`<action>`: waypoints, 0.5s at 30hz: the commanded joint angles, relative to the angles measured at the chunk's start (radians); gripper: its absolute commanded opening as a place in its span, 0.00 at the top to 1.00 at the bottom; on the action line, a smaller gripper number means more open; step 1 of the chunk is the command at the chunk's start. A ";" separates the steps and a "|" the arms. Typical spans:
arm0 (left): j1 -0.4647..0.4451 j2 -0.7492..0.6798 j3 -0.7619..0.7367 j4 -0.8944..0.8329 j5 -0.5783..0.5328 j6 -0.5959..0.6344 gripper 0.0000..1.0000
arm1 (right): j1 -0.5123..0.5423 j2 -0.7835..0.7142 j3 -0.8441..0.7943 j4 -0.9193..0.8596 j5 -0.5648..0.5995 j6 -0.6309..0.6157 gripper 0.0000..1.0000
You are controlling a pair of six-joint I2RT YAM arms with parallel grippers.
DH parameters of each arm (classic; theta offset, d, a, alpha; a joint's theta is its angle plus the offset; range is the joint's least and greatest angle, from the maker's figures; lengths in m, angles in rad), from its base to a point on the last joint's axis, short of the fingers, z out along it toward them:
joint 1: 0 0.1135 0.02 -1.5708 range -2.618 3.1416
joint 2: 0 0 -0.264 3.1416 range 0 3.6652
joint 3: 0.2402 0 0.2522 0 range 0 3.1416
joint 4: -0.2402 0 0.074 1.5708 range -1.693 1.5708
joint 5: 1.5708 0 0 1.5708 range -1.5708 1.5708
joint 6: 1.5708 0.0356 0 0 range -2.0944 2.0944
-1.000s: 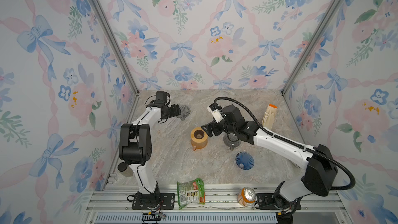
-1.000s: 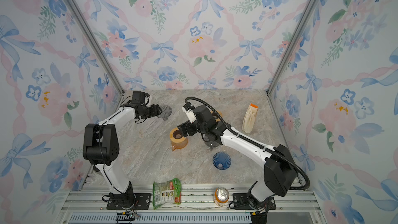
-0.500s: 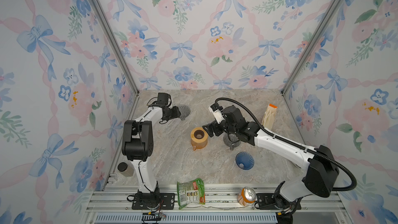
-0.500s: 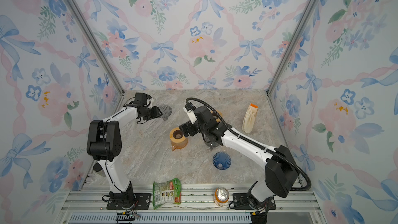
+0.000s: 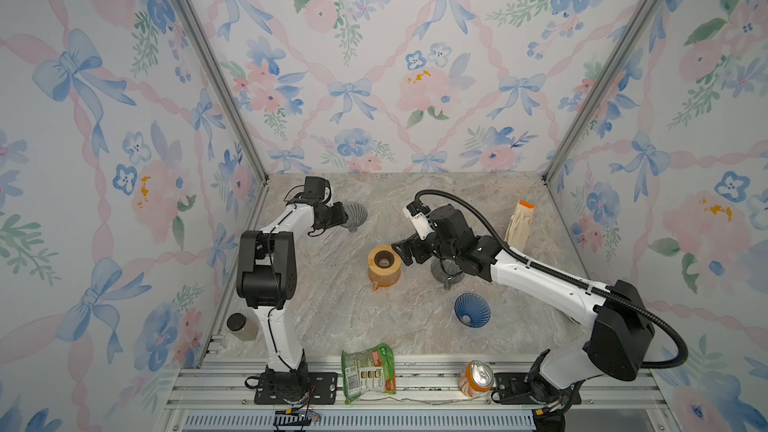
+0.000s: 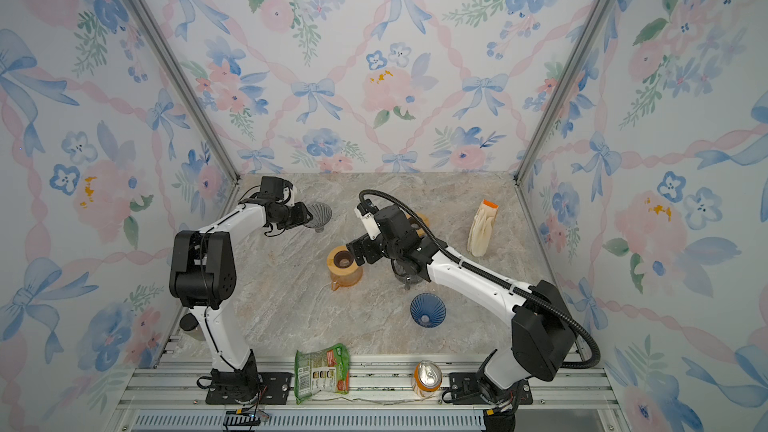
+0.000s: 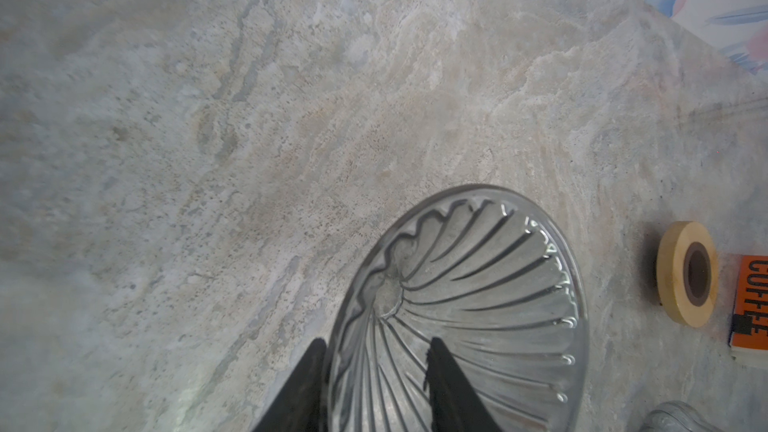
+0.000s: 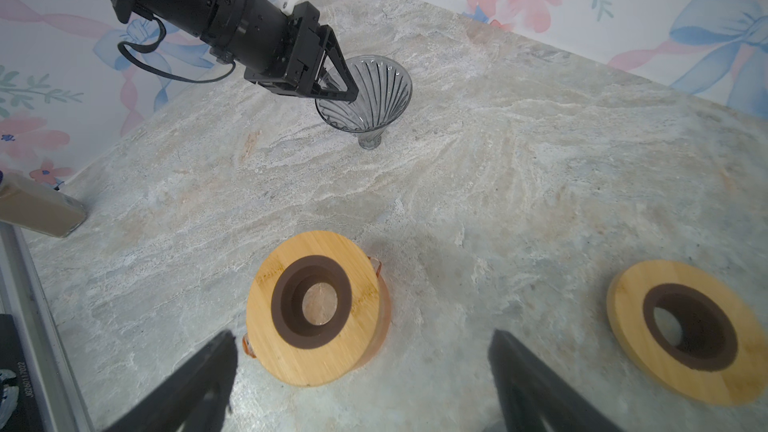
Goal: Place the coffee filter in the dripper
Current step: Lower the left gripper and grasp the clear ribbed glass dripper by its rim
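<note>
At the table's (image 5: 332, 322) back-left, left claw (image 7: 375, 340) astride dripper (image 7: 478, 284) rim

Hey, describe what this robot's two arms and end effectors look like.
The left arm and right arm have white links and chunky black joint housings. A black ribbed hose runs along the right one only. The left end effector and right end effector each carry two black tapered fingers.
</note>
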 commanded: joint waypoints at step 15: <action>0.007 0.025 0.022 0.002 0.000 -0.023 0.74 | 0.030 -0.039 -0.014 -0.002 0.057 -0.015 0.04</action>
